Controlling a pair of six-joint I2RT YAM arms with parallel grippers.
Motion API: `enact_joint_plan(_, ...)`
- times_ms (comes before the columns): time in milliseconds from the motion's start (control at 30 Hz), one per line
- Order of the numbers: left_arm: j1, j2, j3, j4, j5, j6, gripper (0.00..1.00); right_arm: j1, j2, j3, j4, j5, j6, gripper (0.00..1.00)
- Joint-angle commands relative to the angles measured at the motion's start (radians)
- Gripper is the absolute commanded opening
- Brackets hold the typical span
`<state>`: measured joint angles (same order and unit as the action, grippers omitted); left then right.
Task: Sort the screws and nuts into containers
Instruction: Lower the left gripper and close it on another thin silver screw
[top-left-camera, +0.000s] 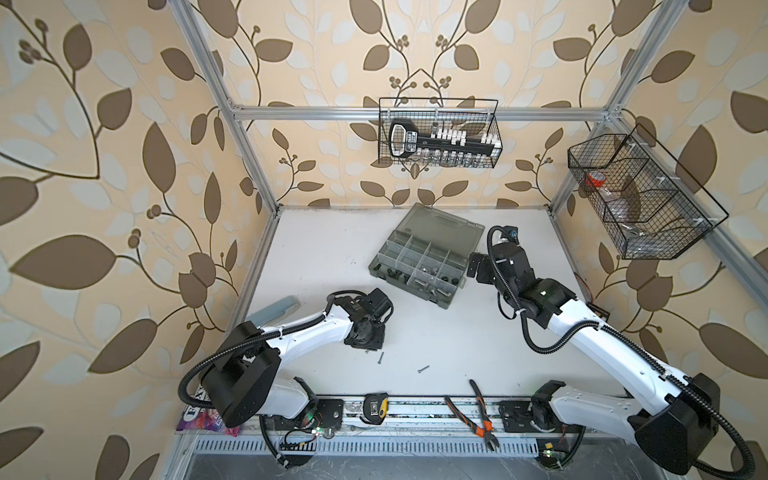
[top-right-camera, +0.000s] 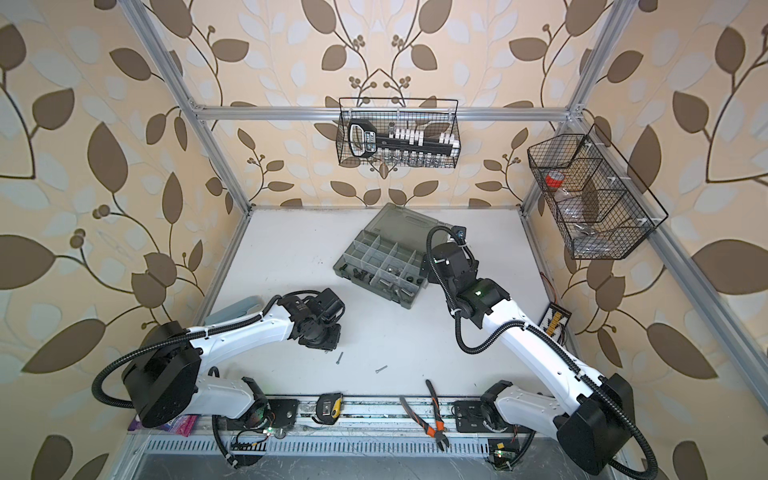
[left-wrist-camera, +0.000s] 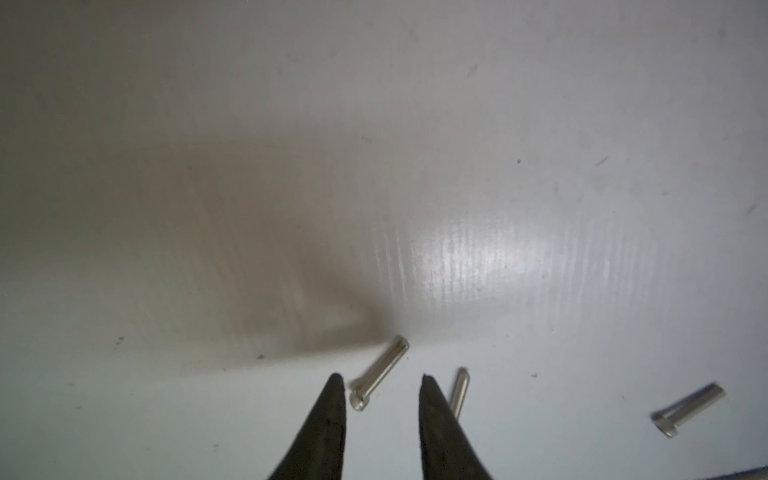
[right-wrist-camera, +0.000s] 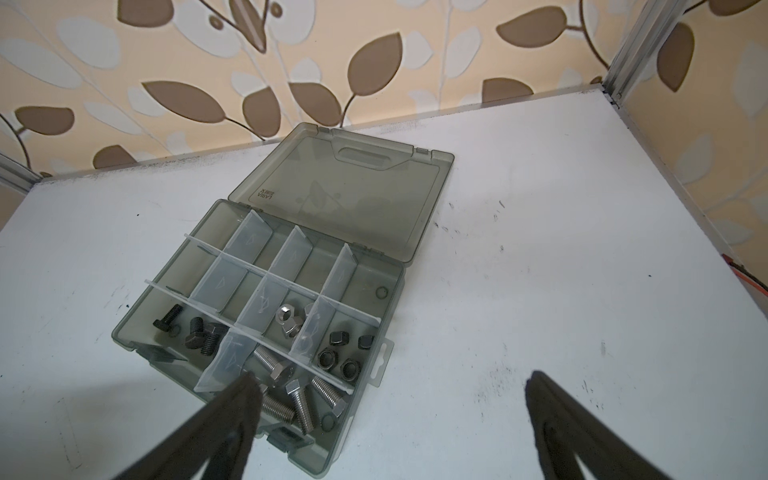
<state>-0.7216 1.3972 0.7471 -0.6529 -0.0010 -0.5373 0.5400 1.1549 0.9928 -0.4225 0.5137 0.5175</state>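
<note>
Right wrist view: the lid (right-wrist-camera: 353, 199) has writing too blurry to read. Before the wide-open, empty right pincer (right-wrist-camera: 392, 376), the box (right-wrist-camera: 370, 274) holds bolts (right-wrist-camera: 299, 399) and nuts (right-wrist-camera: 340, 353) in separate parts. A thin screw (left-wrist-camera: 384, 365) lies between the tips of the closing left pincer (left-wrist-camera: 380, 376).

My left arm is stretched out low, elbow bent, wrist pitched down, well apart from the organiser box (top-left-camera: 439, 227), off its near-left side. The left gripper (left-wrist-camera: 380, 377) points down, jaws partly apart, and both black fingertips (left-wrist-camera: 332, 399) show in the wrist view. My right arm runs up along the box's right side, forearm raised, wrist tipped toward the box. The right gripper (right-wrist-camera: 390, 378) sits just beside the box's near-right corner, jaws spread fully wide. One finger (right-wrist-camera: 232, 407) overlaps the box's near edge in the wrist view, the other is clear of the box.
</note>
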Motion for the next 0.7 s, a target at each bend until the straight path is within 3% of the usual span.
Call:
enact_joint_plan(0, -0.014, 0.021, -0.005, 0.002, -0.007, -0.011, 0.31, -0.002, -0.018, -0.010, 0.000, 0.031, 0.012, 0.99)
enact_joint_plan(667, -0.031, 0.096, -0.009, 0.013, 0.012, -0.008, 0.25, -0.002, -0.006, -0.008, -0.002, 0.045, 0.021, 1.00)
